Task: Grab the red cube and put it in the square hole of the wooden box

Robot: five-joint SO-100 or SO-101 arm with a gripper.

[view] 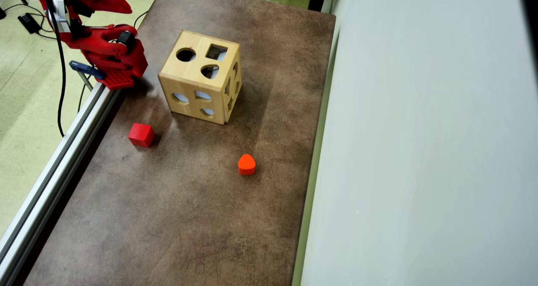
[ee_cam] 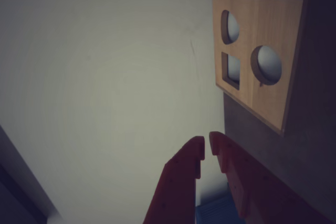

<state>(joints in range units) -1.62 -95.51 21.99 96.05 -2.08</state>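
- Gripper (ee_cam: 206, 148): red fingers nearly pressed together, a thin gap between the tips, nothing held.
- Cube (view: 141, 134): lay on the brown table (view: 201, 219) in the overhead view, near the left rail, apart from the box.
- Box (view: 201, 76): upright; square hole (view: 216, 52) in its top face.
- Orange block (view: 246, 164): lay apart, lower right of the box.

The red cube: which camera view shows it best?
The overhead view: the red cube lies in plain sight on the brown table, apart from the wooden box. The wrist view does not show it at all.
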